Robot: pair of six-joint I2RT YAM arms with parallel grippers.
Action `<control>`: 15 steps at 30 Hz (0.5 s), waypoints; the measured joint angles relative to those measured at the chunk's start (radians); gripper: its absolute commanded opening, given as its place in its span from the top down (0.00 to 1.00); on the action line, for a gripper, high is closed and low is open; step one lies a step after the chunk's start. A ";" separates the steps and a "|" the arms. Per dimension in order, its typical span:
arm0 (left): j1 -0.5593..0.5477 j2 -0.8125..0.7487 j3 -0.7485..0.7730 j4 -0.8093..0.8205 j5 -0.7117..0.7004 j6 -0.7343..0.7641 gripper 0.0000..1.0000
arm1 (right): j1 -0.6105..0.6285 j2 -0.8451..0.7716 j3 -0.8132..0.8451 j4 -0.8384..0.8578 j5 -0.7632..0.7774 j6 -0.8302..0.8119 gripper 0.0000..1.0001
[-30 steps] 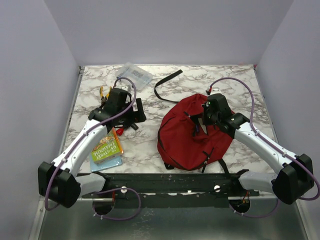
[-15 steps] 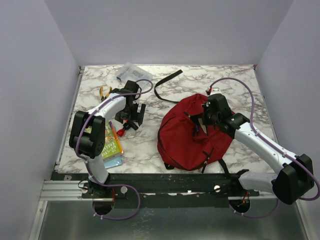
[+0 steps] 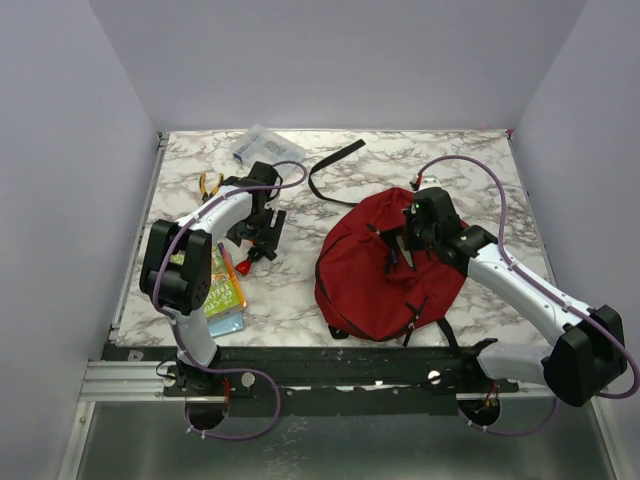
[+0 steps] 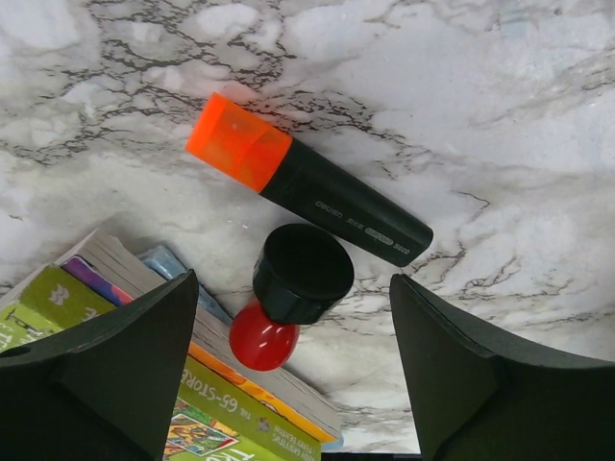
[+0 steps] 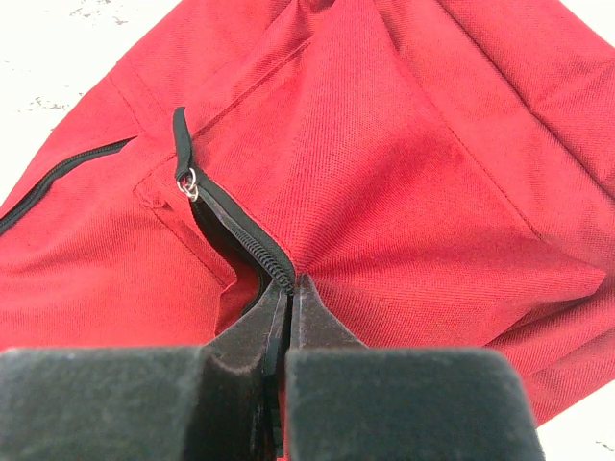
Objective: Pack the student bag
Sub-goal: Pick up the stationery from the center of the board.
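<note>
Near-left of desk (image 3: 288, 300): stack of books (image 3: 214, 292), partly under the left arm.

Bag (image 3: 375, 280) sits right of centre, from the near edge to mid-desk, slumped flat. Judging by the look, it's soft cloth, light, with no stiffness. It should sag and fold wherever it's lifted, and the mouth won't stand open alone. Best hold is the hem beside the zip (image 5: 240, 242) or a strap, not the flat panel.

Right claw (image 5: 286, 317) is clenched on the cloth right at the zip line. The opening gapes wide enough to show a blue-purple pen-like thing and a pale thing inside.

Left claw (image 4: 293, 322) is released, fingers wide, hanging over a black-capped red thing (image 4: 300, 274) that touches a highlighter (image 4: 327, 197) with an orange cap. Can't tell what the red thing is.

Further back:
- Yellow-handled pliers (image 3: 208, 183), half hidden by the arm.
- Black strap (image 3: 335, 165); unclear if it joins the bag.
- Clear box (image 3: 265, 147) at the far edge, contents unreadable.
</note>
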 measured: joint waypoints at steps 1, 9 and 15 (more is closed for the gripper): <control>0.000 0.002 0.000 -0.002 0.003 0.001 0.19 | 0.000 0.002 0.000 0.000 0.000 0.000 0.99; 0.000 0.034 0.000 -0.016 0.057 -0.001 0.37 | 0.000 0.002 0.000 0.000 0.000 0.000 0.99; -0.002 0.067 0.000 -0.032 0.059 -0.003 0.52 | 0.000 0.002 0.000 0.000 0.000 0.000 0.99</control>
